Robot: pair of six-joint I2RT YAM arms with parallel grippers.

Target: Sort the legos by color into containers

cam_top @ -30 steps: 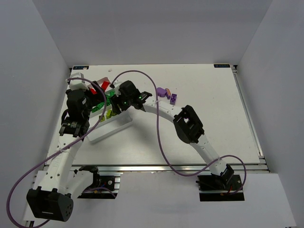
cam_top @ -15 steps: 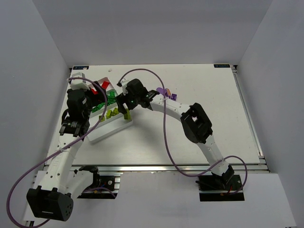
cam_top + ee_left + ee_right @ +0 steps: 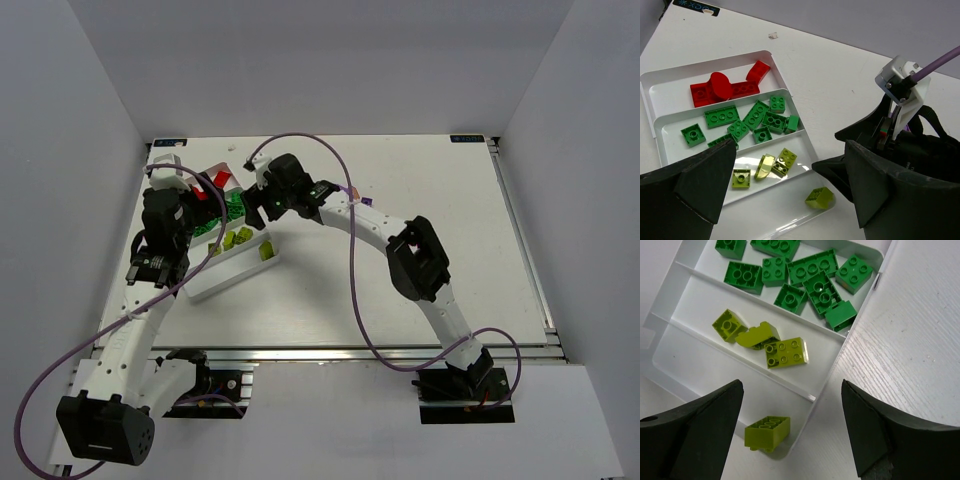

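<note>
The right end effector hangs over the near end of the white tray, jaws wide and empty. Just below it a lone yellow-green brick lies in the outermost compartment, one ridge away from the other yellow-green bricks. The red bricks and green bricks lie in the two farther compartments. What looks left to sort is the purple bricks out on the bench. They lie to the robot's right of the tray, behind that end effector and partly under its own forearm, so their long axis cannot be read. The right arm is much the nearer. The left end effector is also open and empty, hovering at the tray's opposite side.
</note>
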